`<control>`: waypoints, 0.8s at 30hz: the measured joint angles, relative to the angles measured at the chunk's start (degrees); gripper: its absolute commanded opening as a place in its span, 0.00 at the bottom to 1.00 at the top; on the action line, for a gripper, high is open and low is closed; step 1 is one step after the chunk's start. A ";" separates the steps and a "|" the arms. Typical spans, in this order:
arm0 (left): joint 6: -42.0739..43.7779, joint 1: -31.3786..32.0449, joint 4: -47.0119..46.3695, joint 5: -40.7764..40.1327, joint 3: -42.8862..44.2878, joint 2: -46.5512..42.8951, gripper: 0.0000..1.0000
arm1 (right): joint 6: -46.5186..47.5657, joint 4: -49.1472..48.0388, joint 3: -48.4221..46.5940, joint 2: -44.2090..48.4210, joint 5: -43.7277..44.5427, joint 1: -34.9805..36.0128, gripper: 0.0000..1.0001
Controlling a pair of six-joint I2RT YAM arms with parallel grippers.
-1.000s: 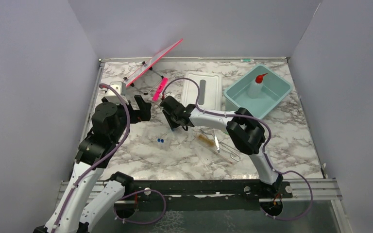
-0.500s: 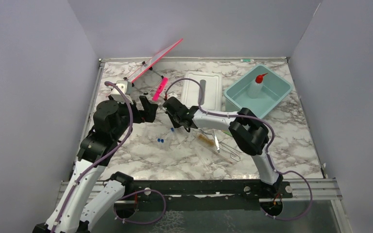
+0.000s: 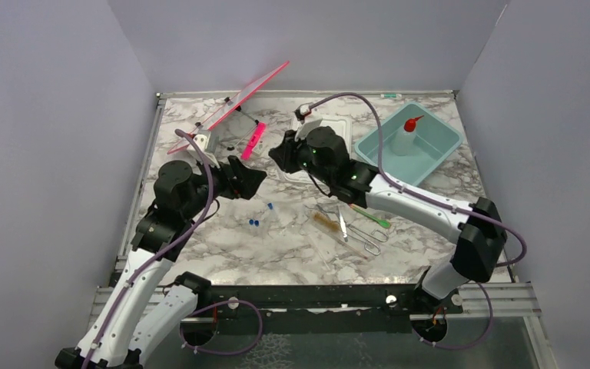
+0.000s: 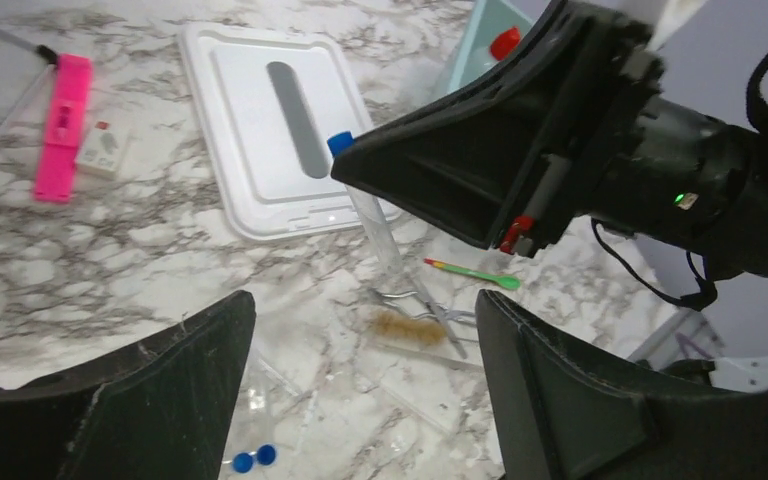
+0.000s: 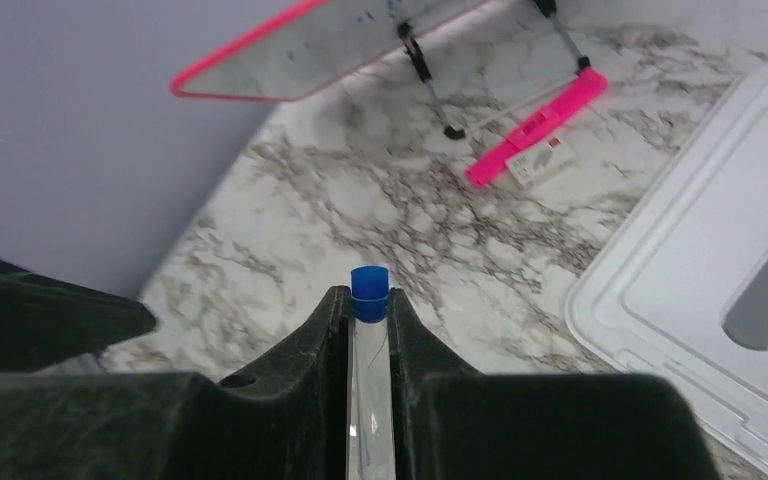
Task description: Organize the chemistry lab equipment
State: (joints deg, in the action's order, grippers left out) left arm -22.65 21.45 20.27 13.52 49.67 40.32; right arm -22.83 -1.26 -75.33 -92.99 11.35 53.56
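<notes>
My right gripper (image 3: 277, 152) is shut on a clear blue-capped tube (image 5: 369, 380) and holds it above the table by the white lid's left edge; the tube also shows in the left wrist view (image 4: 372, 210). My left gripper (image 3: 250, 179) is open and empty, just left of it. On the table lie more blue-capped tubes (image 3: 254, 223), a tan-bristled brush (image 3: 324, 221), metal tweezers (image 3: 343, 224), a wire clamp (image 3: 369, 239) and a green-tipped stick (image 3: 371, 216). The white squeeze bottle (image 3: 406, 139) stands in the teal tub (image 3: 439, 151).
The white lid (image 3: 343, 132) lies at the back middle, partly under my right arm. A pink-edged board on a wire stand (image 3: 246, 96) and a pink bar (image 3: 252, 141) stand at the back left. Grey walls close in three sides.
My right gripper has risen from the table and moved toward the back with the tube in it, its elbow swinging right. My left gripper has moved right, toward the loose items.
</notes>
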 measured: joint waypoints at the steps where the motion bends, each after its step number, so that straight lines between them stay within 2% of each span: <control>1: -1.44 0.00 -1.44 1.40 -0.59 0.17 0.74 | -1.05 -1.14 0.50 1.66 -0.66 0.00 0.19; 8: -9.03 0.00 -11.50 11.37 -3.34 4.76 0.62 | -8.22 -7.28 0.85 7.56 -6.84 -0.02 0.19; 13: -14.34 0.00 -19.32 14.29 -6.36 5.81 0.40 | -11.47 -8.74 0.92 8.20 -10.25 -0.02 0.19; 18: -15.65 0.00 -22.40 15.21 -6.36 7.13 0.19 | -13.40 -9.11 2.16 8.55 -12.33 -0.04 0.20; 21: -15.47 0.04 -22.34 15.69 -6.27 7.32 0.03 | -14.03 -9.42 2.78 8.72 -12.76 -0.04 0.24; 24: -13.35 -0.07 -21.66 16.04 -5.64 7.48 0.00 | -14.45 -9.35 2.78 9.27 -13.07 -0.11 0.36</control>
State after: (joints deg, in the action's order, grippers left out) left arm -36.01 21.39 -1.39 29.56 44.03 47.79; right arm -37.28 -10.61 -72.55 -83.72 -1.72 53.45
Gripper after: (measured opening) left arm 0.181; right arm 0.252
